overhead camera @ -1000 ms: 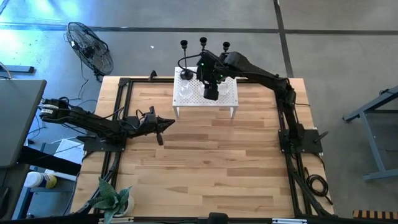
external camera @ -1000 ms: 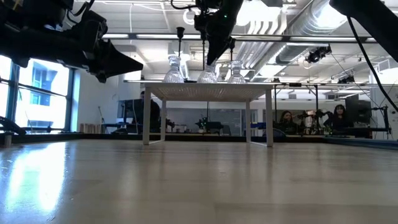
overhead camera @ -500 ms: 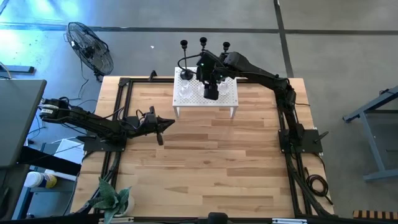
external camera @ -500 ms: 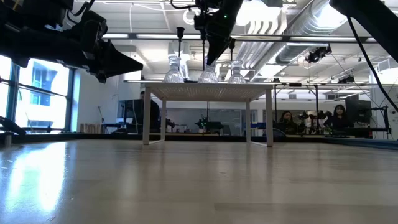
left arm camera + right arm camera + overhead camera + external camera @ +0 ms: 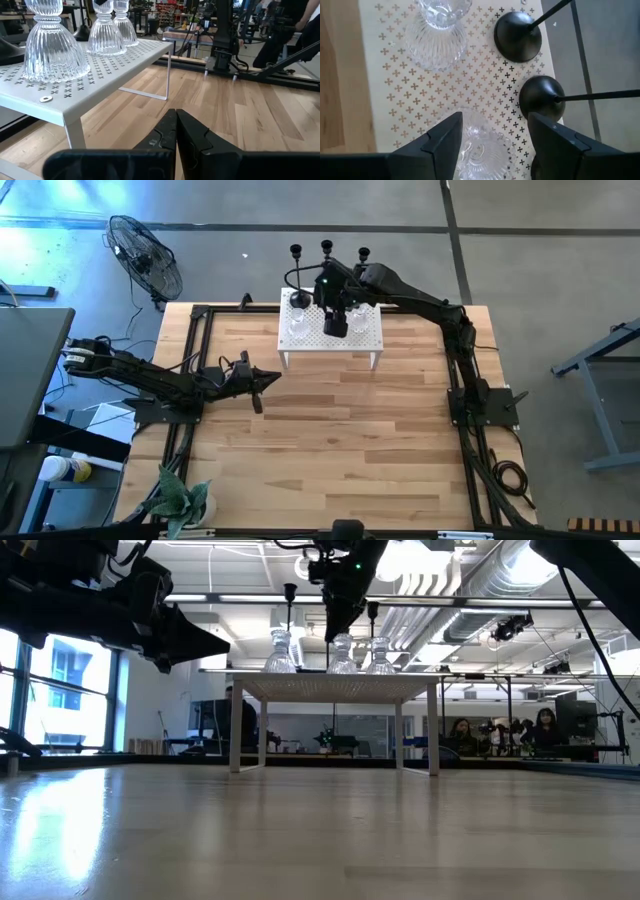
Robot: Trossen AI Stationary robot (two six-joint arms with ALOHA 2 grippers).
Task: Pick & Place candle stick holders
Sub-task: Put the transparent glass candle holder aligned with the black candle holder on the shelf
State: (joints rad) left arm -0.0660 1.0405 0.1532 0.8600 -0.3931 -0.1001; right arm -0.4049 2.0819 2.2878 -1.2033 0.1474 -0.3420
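Three black candlesticks stand by their round bases along the far edge of a white perforated shelf [image 5: 365, 340]; their cups [image 5: 326, 246] show beyond it, and two domed bases [image 5: 517, 36] [image 5: 541, 97] show in the right wrist view. Three clear ribbed glass holders [image 5: 343, 653] also stand on the shelf. My right gripper [image 5: 338, 322] is open above the shelf, its fingers [image 5: 445, 137] on either side of the middle glass holder [image 5: 482, 147], just above it. My left gripper [image 5: 262, 378] is shut and empty, above the table left of the shelf.
The shelf stands on thin legs [image 5: 236, 730] at the table's far middle. A black frame [image 5: 195, 360] runs along the table's sides. A fan [image 5: 145, 255] is off the table's left side, and a plant is at its near left corner. People sit in the room behind [image 5: 545, 725].
My right gripper has drawn a little toward the table's far edge and up, over the shelf. The middle glass holder now shows clear below its fingers in the low view.
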